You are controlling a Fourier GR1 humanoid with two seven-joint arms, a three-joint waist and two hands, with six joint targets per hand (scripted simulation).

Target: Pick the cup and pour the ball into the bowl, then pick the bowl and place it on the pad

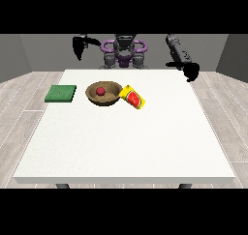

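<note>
A brown bowl (103, 93) stands on the white table (126, 142) at its far middle, with a red ball (100, 91) lying inside it. A yellow cup (132, 96) with a red patch lies tipped on its side against the bowl's right rim. A green pad (61, 93) lies flat to the left of the bowl. The hand at the view's left (78, 46) hangs raised behind the table's far left corner, away from everything. The hand at the view's right (191, 71) hovers over the table's far right edge, holding nothing.
The robot's torso (124, 52) stands behind the table's far edge. A wooden floor surrounds the table.
</note>
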